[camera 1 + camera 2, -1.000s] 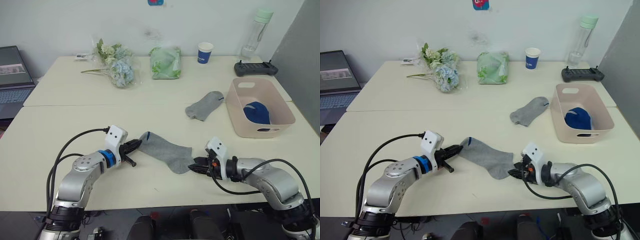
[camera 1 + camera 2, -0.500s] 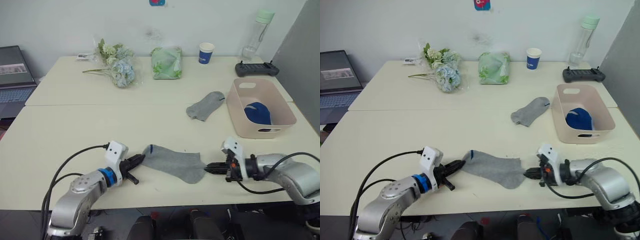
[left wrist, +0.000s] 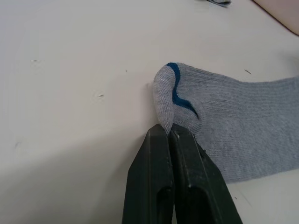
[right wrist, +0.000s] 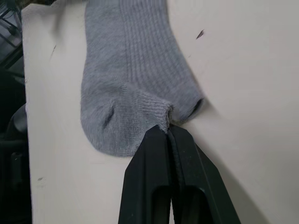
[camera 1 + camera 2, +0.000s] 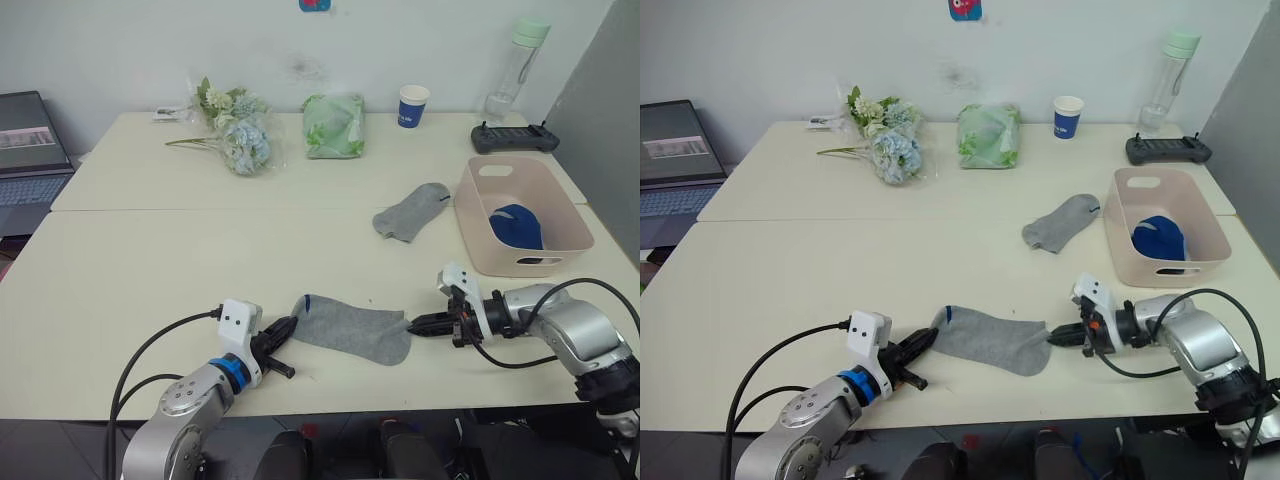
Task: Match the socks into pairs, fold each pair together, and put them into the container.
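Observation:
A grey sock (image 5: 352,331) lies stretched flat near the table's front edge, held at both ends. My left gripper (image 5: 287,330) is shut on its toe end, which has a blue stripe (image 3: 176,88). My right gripper (image 5: 415,325) is shut on its cuff end (image 4: 161,116). A second grey sock (image 5: 408,210) lies further back, just left of the pink container (image 5: 560,255). Inside the container rests a blue sock (image 5: 514,224).
At the back of the table are a flower bouquet (image 5: 232,128), a green wrapped bundle (image 5: 332,125), a blue-and-white paper cup (image 5: 410,105), a clear bottle (image 5: 508,66) and a black controller (image 5: 512,138). A laptop (image 5: 28,160) sits at the far left.
Both grippers have moved to the right, carrying the grey sock with them. The head camera shifted slightly.

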`<state>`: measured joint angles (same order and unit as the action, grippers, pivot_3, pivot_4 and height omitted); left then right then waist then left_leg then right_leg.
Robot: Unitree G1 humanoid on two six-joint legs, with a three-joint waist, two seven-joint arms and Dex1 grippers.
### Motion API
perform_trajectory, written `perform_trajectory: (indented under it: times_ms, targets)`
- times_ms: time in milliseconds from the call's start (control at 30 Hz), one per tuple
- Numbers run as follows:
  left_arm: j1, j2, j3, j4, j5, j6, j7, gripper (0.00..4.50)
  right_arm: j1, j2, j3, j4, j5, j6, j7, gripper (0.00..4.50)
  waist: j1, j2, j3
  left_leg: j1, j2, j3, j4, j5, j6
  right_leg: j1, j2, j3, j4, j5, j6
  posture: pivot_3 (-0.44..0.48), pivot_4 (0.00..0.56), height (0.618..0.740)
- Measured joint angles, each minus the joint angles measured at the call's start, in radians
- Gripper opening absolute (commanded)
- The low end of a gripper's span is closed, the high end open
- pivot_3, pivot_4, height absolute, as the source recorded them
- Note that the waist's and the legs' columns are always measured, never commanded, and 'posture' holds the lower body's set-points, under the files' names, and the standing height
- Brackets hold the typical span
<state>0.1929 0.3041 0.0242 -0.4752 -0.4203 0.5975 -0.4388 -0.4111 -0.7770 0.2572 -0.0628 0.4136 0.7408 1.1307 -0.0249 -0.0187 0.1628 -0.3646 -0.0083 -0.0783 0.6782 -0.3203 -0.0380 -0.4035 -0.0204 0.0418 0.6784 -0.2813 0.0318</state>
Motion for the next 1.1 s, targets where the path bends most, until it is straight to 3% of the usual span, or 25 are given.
perform_trajectory:
  times_ms: [67, 167, 467, 533, 700, 833, 867, 933, 1100]
  targets:
    - [-0.007, -0.004, 0.001, 0.0, 0.0, -0.001, 0.011, 0.0, -0.002, -0.001, -0.002, 0.012, -0.008, -0.014, 0.0, 0.04, 0.002, 0.0, 0.0, 0.0, 0.0, 0.0, 0.0, 0.0, 0.0, 0.0, 0.0, 0.0, 0.0, 0.0, 0.0, 0.0, 0.15, 0.74]
    - [-0.018, -0.003, 0.002, 0.0, -0.001, -0.003, 0.014, 0.0, -0.001, -0.001, -0.006, 0.022, -0.017, -0.025, -0.003, 0.68, 0.001, 0.0, 0.0, 0.0, 0.0, 0.0, 0.0, 0.0, 0.0, 0.0, 0.0, 0.0, 0.0, 0.0, 0.0, 0.0, 0.15, 0.74]
    - [-0.029, 0.004, 0.003, 0.002, -0.005, -0.002, 0.008, 0.0, 0.0, 0.0, -0.053, 0.023, -0.018, -0.034, -0.024, 3.99, 0.001, 0.0, 0.0, 0.0, 0.0, 0.0, 0.0, 0.0, 0.0, 0.0, 0.0, 0.0, 0.0, 0.0, 0.0, 0.0, 0.15, 0.74]
    - [-0.028, 0.008, 0.003, 0.002, -0.009, -0.001, 0.003, 0.45, 0.014, -0.001, -0.06, 0.009, -0.015, -0.031, -0.023, 4.5, 0.001, 0.0, 0.0, 0.0, 0.0, 0.0, 0.0, 0.0, 0.0, 0.0, 0.0, 0.0, 0.0, 0.0, 0.0, 0.0, 0.15, 0.74]
    - [-0.009, 0.075, 0.092, -0.002, -0.078, 0.009, -0.044, 1.9, 0.08, -0.008, -0.176, -0.129, 0.06, 0.042, -0.065, 4.5, 0.002, 0.0, 0.0, 0.0, 0.001, -0.001, 0.0, 0.0, 0.0, -0.001, 0.0, -0.001, 0.001, 0.0, 0.0, 0.0, 0.15, 0.74]
    - [-0.103, 0.225, 0.224, 0.022, -0.156, 0.002, -0.172, 3.07, 0.108, 0.041, -0.237, -0.305, 0.117, 0.085, -0.157, 4.5, 0.0, 0.0, 0.0, 0.0, 0.001, -0.002, 0.0, 0.0, 0.0, 0.0, 0.001, -0.002, 0.001, 0.0, 0.0, 0.0, 0.15, 0.74]
    - [-0.125, 0.257, 0.23, 0.029, -0.168, -0.006, -0.216, 3.07, 0.112, 0.062, -0.231, -0.33, 0.116, 0.087, -0.181, 4.5, -0.001, 0.0, 0.0, 0.0, 0.0, -0.001, 0.0, 0.0, 0.0, 0.0, 0.001, -0.002, 0.001, 0.0, 0.0, 0.0, 0.15, 0.74]
    - [-0.182, 0.322, 0.206, 0.074, -0.158, -0.071, -0.327, 3.11, 0.119, 0.111, -0.195, -0.348, 0.069, 0.052, -0.254, 3.98, 0.0, 0.0, 0.0, 0.0, -0.001, 0.001, 0.0, 0.0, 0.0, 0.0, 0.001, -0.002, 0.0, 0.0, 0.0, 0.0, 0.15, 0.74]
    - [-0.326, 0.38, 0.017, 0.183, 0.007, -0.288, -0.505, 1.72, 0.128, 0.202, -0.063, -0.345, -0.084, -0.073, -0.374, 2.32, 0.001, 0.0, 0.0, 0.0, -0.002, 0.003, -0.001, 0.0, -0.001, -0.001, 0.0, -0.001, -0.001, 0.0, 0.0, 0.0, 0.15, 0.74]
